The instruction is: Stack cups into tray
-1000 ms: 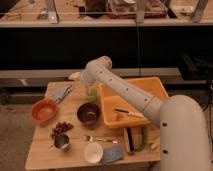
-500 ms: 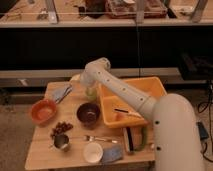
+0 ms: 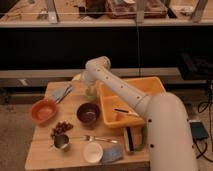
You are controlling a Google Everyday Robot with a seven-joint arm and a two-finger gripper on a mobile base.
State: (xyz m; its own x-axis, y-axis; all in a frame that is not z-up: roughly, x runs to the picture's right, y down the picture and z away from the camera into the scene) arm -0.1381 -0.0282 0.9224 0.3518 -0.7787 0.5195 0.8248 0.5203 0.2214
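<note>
A light-green cup (image 3: 90, 93) stands at the back of the wooden table, just left of the yellow-orange tray (image 3: 152, 85). My gripper (image 3: 90, 86) hangs right over this cup, at the end of the white arm that reaches in from the lower right, and it is open. The wider white cup (image 3: 92, 151) sits at the table's front edge. Left of it stands the shiny metal cup (image 3: 62, 142). The tray holds a few small items but none of the cups.
A dark purple bowl (image 3: 88, 113) sits mid-table and an orange bowl (image 3: 43, 110) at the left. A fork (image 3: 95, 139), a blue cloth (image 3: 112, 154), dark red grapes and a green-black object (image 3: 132, 139) lie near the front. Blue utensils (image 3: 62, 92) lie at the back left.
</note>
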